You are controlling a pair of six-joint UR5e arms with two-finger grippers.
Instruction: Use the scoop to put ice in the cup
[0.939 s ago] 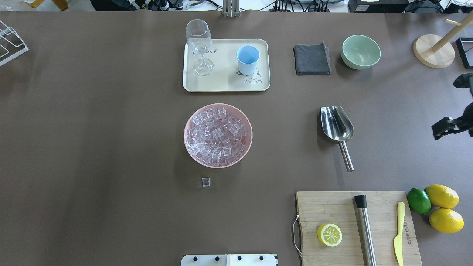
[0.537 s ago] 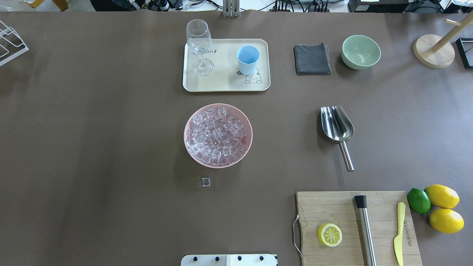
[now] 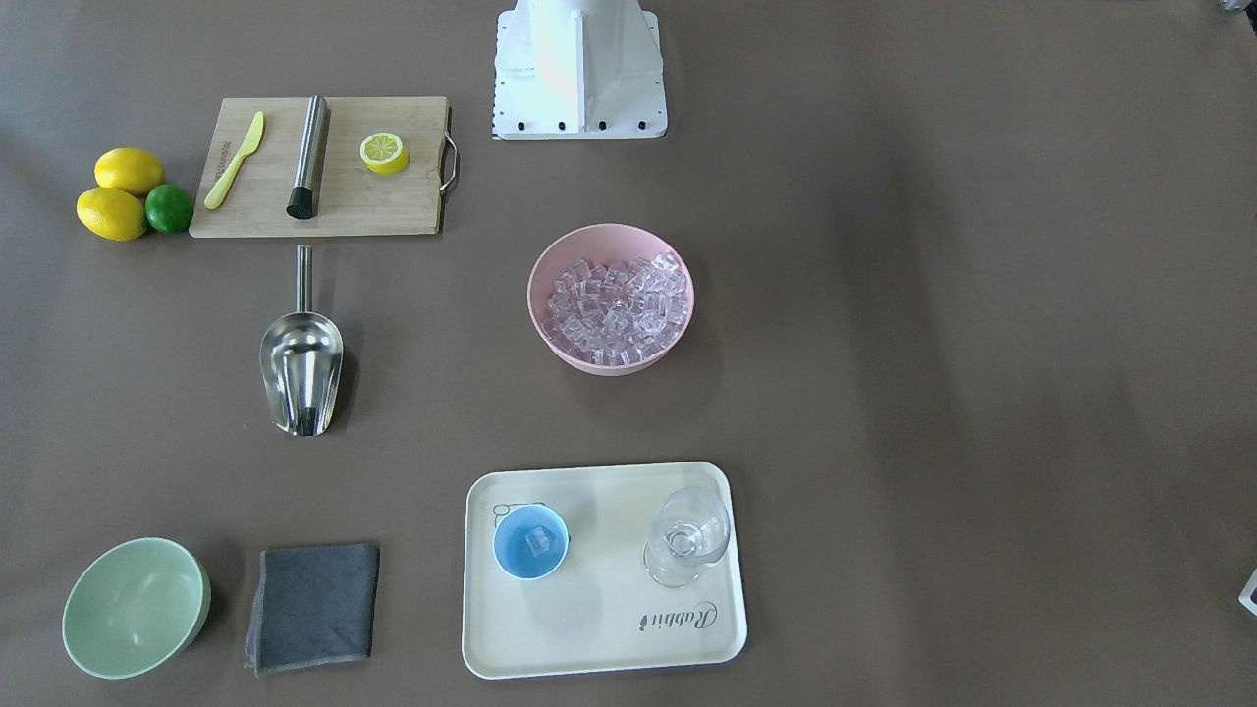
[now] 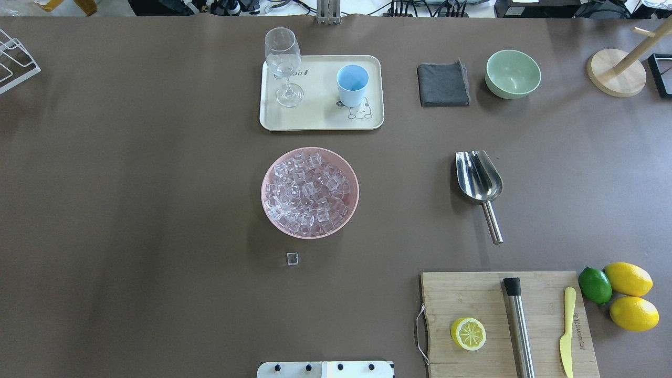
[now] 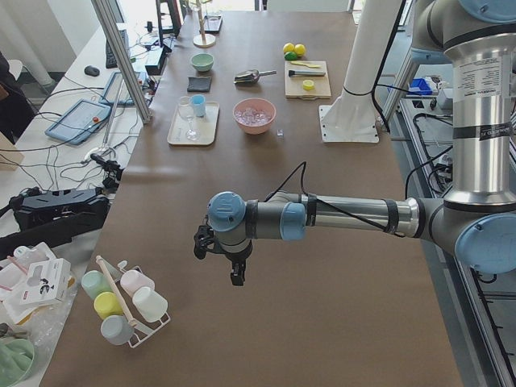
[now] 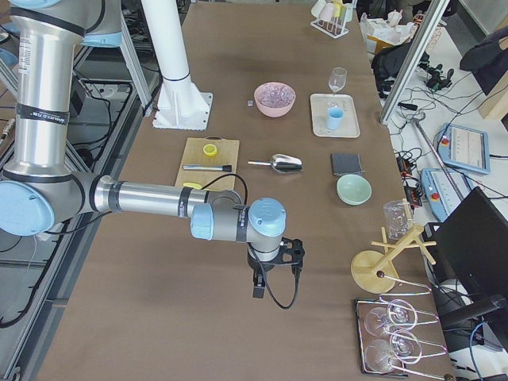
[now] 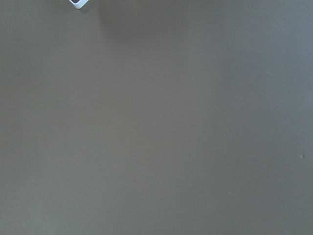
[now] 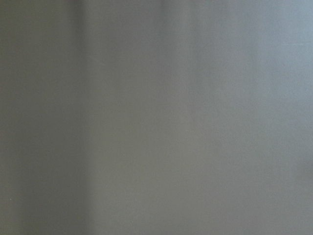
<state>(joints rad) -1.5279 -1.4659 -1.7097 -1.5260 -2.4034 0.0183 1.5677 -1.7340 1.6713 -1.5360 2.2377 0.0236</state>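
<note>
The ice [image 4: 310,192] fills a pink bowl [image 4: 268,210] at the table's middle. One loose cube [image 4: 292,258] lies on the table just in front of the bowl. The light-blue cup [image 4: 352,84] stands on a cream tray [image 4: 320,118]. The front-facing view shows a single cube inside the cup [image 3: 530,540]. The steel scoop [image 4: 479,178] lies flat to the right of the bowl, handle toward the robot. My left gripper [image 5: 234,270] and right gripper [image 6: 258,287] hang over bare table at opposite ends. They show only in the side views, so I cannot tell whether they are open or shut.
A stemmed glass [image 4: 283,63] shares the tray. A grey cloth [image 4: 443,84] and a pale green bowl [image 4: 513,73] sit at the back right. A cutting board [image 4: 472,294] holds a lemon half, a steel cylinder and a yellow knife. Lemons [image 4: 630,294] and a lime lie beside it.
The right gripper stood at the overhead view's right edge 0.9 s ago and has since moved out of that view. Nothing on the table has shifted.
</note>
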